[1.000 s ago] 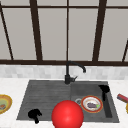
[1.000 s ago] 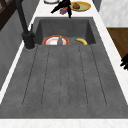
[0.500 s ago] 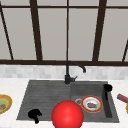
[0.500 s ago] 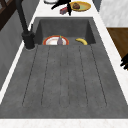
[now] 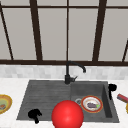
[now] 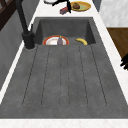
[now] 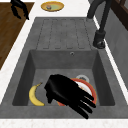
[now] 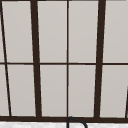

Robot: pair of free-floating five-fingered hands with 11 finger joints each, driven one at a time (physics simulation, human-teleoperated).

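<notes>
Two robot hands; right robot hand point(image 7: 66, 94) slack-fingered above sink's right rim; left robot hand point(image 5: 34, 114) fingers unclear

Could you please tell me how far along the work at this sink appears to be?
Already in the basin: a plate with a dark food piece, and a banana. In hand: nothing; the right hand hovers open at the basin's right rim, and the left hand hangs by the drainboard's front edge. Outside: a yellow bowl on the left counter.
</notes>
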